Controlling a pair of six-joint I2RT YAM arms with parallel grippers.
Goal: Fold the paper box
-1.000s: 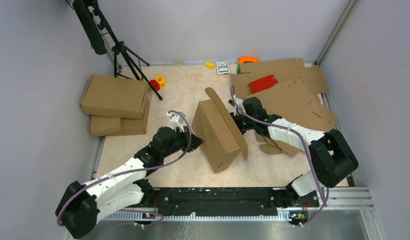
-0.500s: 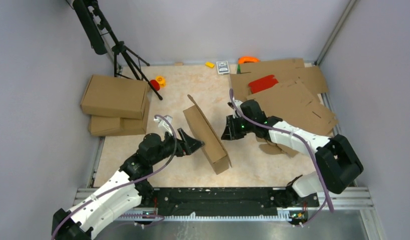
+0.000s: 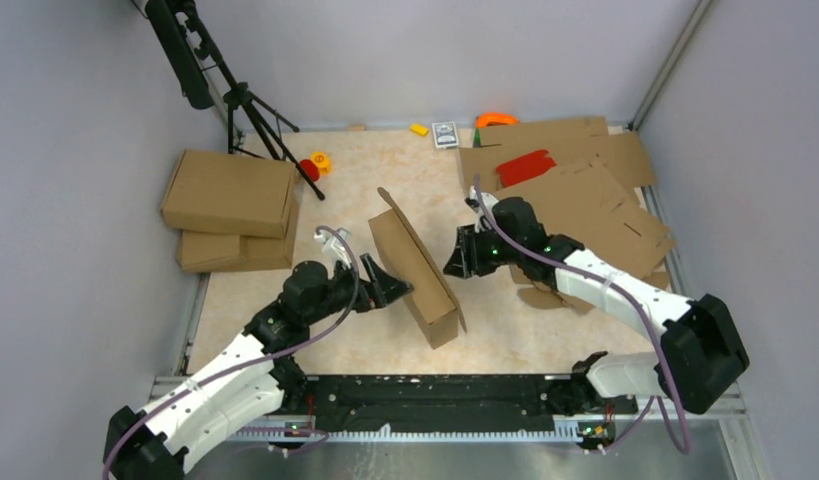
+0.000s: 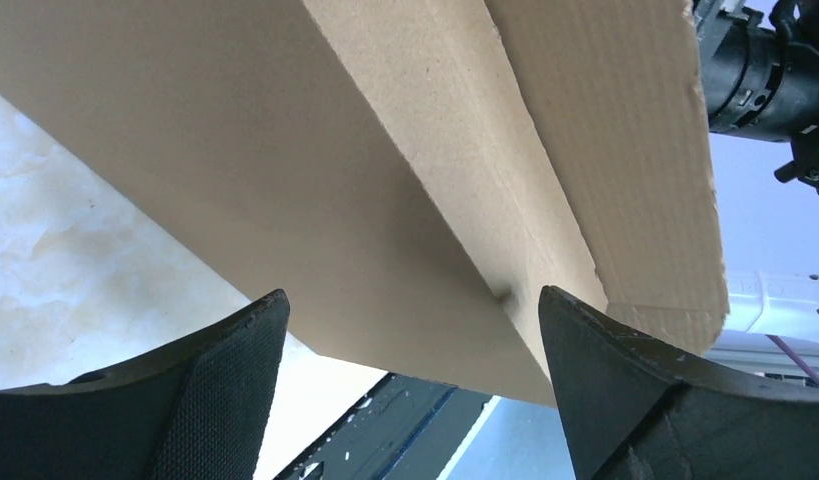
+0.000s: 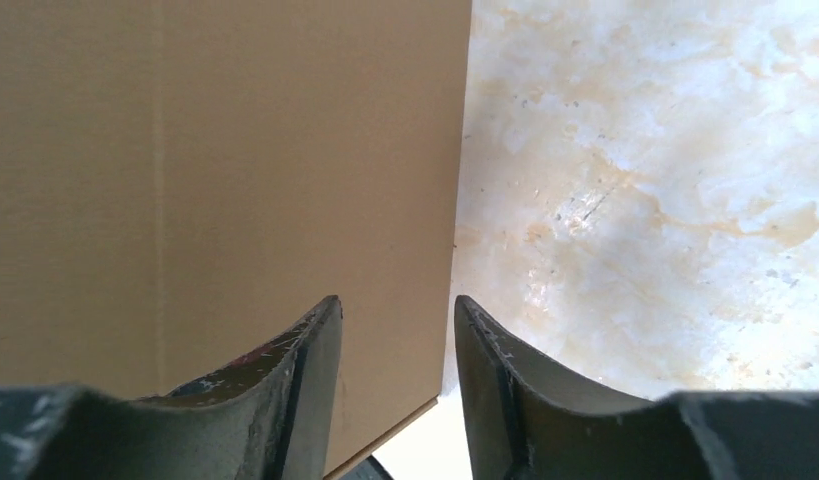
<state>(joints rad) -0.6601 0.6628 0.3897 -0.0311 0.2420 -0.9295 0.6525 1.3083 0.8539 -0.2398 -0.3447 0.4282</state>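
Note:
The paper box (image 3: 413, 268), plain brown cardboard, stands on one edge in the middle of the table, leaning, with its lid flap up along its right long side. My left gripper (image 3: 390, 290) is just left of it, open, its fingers apart from the cardboard. In the left wrist view the box (image 4: 385, 170) fills the top, beyond the open left gripper (image 4: 413, 293). My right gripper (image 3: 453, 262) sits just right of the box, jaws parted around nothing. In the right wrist view the box face (image 5: 235, 180) lies ahead of the right gripper (image 5: 397, 300).
Two folded boxes (image 3: 230, 195) are stacked at the left. Flat cardboard sheets (image 3: 585, 200) with a red piece (image 3: 525, 165) are heaped at the back right. A tripod (image 3: 240, 105) stands back left. Small toys (image 3: 315, 163) and a card deck (image 3: 445, 134) lie at the back; scraps (image 3: 545, 293) under the right arm.
Both grippers have let go of the box. The left one opened wide and rose a little; the right one opened and backed off right. The box now stands narrower on its edge.

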